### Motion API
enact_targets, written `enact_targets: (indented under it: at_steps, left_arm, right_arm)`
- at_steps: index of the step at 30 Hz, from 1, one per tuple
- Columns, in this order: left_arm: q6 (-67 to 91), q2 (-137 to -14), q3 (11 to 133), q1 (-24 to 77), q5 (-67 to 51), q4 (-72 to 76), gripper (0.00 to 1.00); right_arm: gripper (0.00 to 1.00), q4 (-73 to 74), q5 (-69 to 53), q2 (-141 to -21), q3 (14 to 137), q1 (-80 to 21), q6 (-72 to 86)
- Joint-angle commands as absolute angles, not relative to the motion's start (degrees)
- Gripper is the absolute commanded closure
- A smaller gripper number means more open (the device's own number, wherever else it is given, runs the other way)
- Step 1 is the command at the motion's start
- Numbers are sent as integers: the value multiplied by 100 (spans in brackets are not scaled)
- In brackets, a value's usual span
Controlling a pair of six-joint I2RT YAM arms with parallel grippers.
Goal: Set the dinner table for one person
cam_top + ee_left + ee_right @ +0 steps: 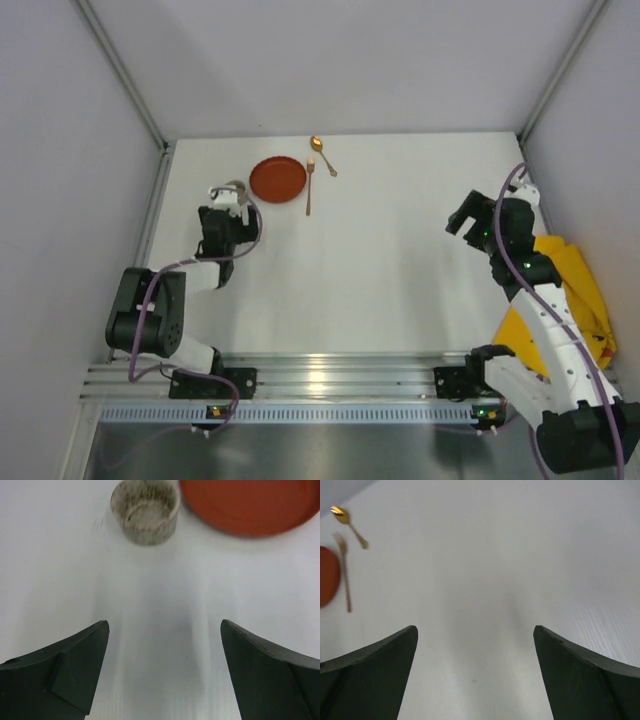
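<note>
Left end effector (229, 197) hangs with its jaws spread wide and nothing between them, just near of a speckled cup (145, 511) at the far left of the desk (400, 260). The right end effector (463, 218) is equally wide open and empty, over bare surface at the right.

The desk is the broad matte-white top filling the middle of the overhead view, edged with aluminium rail. We judge it rigid, flat and fairly smooth. It is nothing to take hold of, but it is a surface on which hard items may skid when nudged.

A red plate (278, 179) sits just right of the cup. It looks stiff and shallow, so we would take it by the rim, one finger under the lip.

A gold fork (309, 190) lies right beside the plate, and a gold spoon (322, 155) lies just beyond it, angled. Both are thin, hard and flat on the surface. We would pinch across the handle, and we expect them to slip.

The cup seems light and possibly breakable. A hold across its wall from above should serve.

A yellow cloth mat (570, 290) lies bunched at the near right, partly hidden by the right arm. We cannot tell whether it rests on the desk or hangs past its edge. It is soft and limp, so we would pinch an edge or corner and drag it flat.
</note>
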State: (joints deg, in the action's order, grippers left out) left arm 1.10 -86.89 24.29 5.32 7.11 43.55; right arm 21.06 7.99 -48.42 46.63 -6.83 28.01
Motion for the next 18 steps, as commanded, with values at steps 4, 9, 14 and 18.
enact_targets:
  at_steps: [4,9,14,18]
  left_arm:
    - [1185,-8666,5675,747,1381,73,2]
    - [2056,-8491,6915,870,862,-1368,2]
    - [2083,-8034,7067,1555,686,-1880,1]
    - [2329,-7437,6488,1933,659,-1942,1]
  right_arm:
    - [0,4235,3036,-5211,5501,-536,3260]
    - [0,5079,3437,-6650,5870,243,3419]
    - [0,5134,2928,-7908,5880,1491,3147]
    - [0,4834,2664,-8024,5441,2170,3076]
